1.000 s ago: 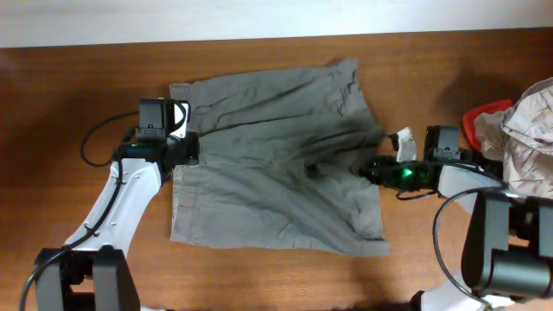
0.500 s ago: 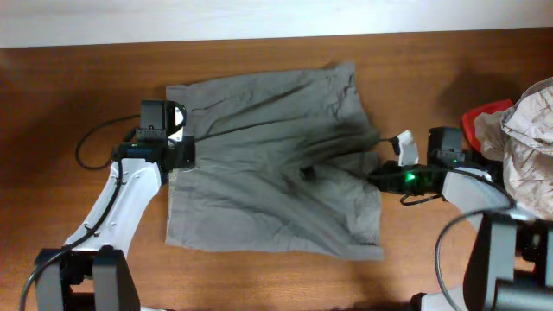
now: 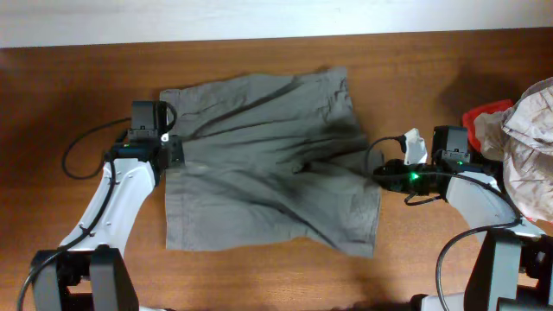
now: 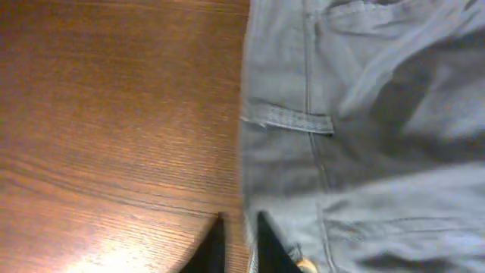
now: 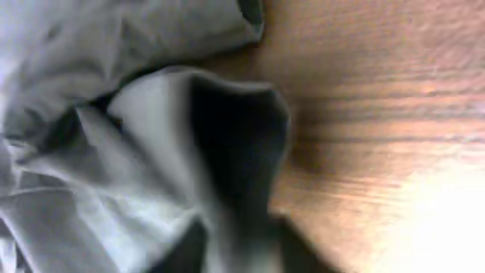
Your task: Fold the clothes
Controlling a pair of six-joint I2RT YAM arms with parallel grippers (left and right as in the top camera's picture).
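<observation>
The clothes, a grey-olive pair of shorts (image 3: 268,168), lie spread and wrinkled in the middle of the wooden table (image 3: 259,276). My left gripper (image 3: 177,154) sits at their left edge. In the left wrist view its fingertips (image 4: 216,246) stand a narrow gap apart. The left gripper (image 4: 241,244) straddles the waistband edge of the shorts (image 4: 341,114), with wood showing in the gap. My right gripper (image 3: 380,173) is at the right edge. In the blurred right wrist view the right gripper (image 5: 242,250) is open, with a raised fold of the shorts (image 5: 227,129) between its fingers.
A pile of other garments sits at the far right, a red one (image 3: 482,119) under a pale beige one (image 3: 529,130). Black cables (image 3: 82,151) loop beside the left arm. The table's back edge meets a white wall (image 3: 259,17).
The shorts have slid to the left, and the left gripper has moved left with them. The left fingers now stand slightly parted. The bunched fold at the right edge has lowered.
</observation>
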